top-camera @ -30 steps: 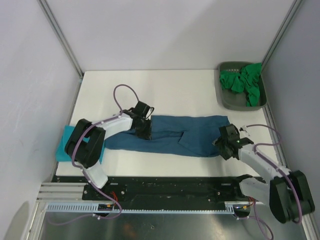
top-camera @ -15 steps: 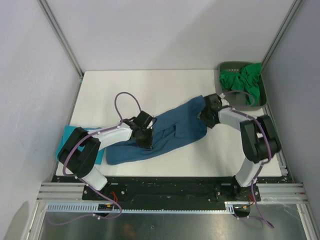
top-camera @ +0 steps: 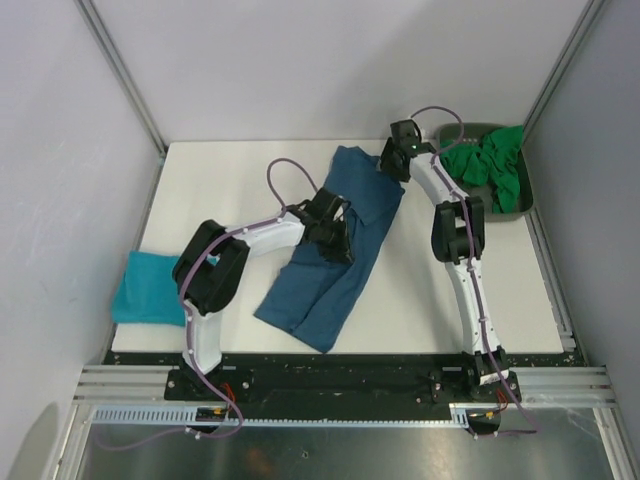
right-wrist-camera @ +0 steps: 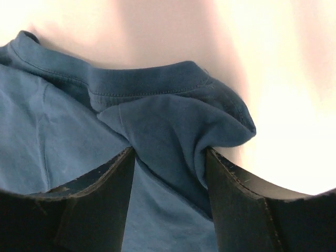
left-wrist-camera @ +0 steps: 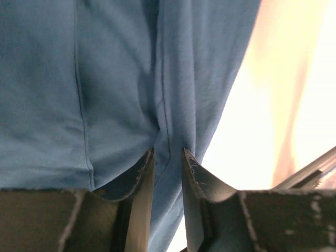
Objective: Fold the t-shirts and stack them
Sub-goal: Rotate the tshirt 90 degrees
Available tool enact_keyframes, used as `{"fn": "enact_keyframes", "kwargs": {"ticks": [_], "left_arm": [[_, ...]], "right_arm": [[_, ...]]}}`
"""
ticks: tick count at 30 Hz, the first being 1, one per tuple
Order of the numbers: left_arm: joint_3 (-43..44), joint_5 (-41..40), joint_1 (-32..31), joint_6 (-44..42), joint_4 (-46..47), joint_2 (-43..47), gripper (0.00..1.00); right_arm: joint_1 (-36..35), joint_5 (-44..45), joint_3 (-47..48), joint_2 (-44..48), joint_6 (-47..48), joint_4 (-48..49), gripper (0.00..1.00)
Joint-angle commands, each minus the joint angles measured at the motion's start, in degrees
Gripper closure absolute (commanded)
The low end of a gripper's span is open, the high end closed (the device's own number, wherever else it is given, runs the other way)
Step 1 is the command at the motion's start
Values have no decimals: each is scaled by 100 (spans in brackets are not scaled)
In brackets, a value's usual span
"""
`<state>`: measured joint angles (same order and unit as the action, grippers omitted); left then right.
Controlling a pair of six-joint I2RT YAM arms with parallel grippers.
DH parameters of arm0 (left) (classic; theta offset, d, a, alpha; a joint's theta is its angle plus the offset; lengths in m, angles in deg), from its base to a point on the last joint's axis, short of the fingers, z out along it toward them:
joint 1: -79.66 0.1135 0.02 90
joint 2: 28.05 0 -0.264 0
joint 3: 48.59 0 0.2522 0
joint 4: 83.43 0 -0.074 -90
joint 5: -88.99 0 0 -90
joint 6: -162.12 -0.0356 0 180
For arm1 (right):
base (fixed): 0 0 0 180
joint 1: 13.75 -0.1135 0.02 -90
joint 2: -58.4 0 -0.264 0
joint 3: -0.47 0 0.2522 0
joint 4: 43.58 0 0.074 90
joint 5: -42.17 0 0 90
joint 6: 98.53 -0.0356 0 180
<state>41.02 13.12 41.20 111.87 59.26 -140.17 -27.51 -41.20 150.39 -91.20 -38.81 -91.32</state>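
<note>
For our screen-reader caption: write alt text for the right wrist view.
The right gripper has a bunched fold of a dark steel-blue t-shirt between its two open dark fingers, just below the shirt's stitched edge band. Beyond the cloth lies the bright white table.
</note>
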Motion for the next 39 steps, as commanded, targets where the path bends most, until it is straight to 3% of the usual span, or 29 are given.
{"fn": "enact_keyframes", "kwargs": {"ticks": [1,4,7,18,24,32,39], "left_arm": [[491,422,32,158,189,63,68],[151,435,146,-38,188,460,66],[-391,271,179,-260,191,972,65],[-2548,-1025,330,-313,176,2482,71],[-3259,-1690,466,181,128,2974,72],[-3850,-1959,575,397,-70,3396,71],[-3862,-1553,533,692,-77,3291,71]], "right_arm": [[228,-193,857,-64,474,-1246,39],[301,-280,-363,896,430,-562,35],[247,-241,-847,1406,433,-549,35],[-235,50,-1954,2324,383,-707,36],[-450,-336,-3014,2458,23,-184,45],[-416,-336,-3208,2052,-16,-66,53],[-196,-231,-2075,1117,270,-397,54]]}}
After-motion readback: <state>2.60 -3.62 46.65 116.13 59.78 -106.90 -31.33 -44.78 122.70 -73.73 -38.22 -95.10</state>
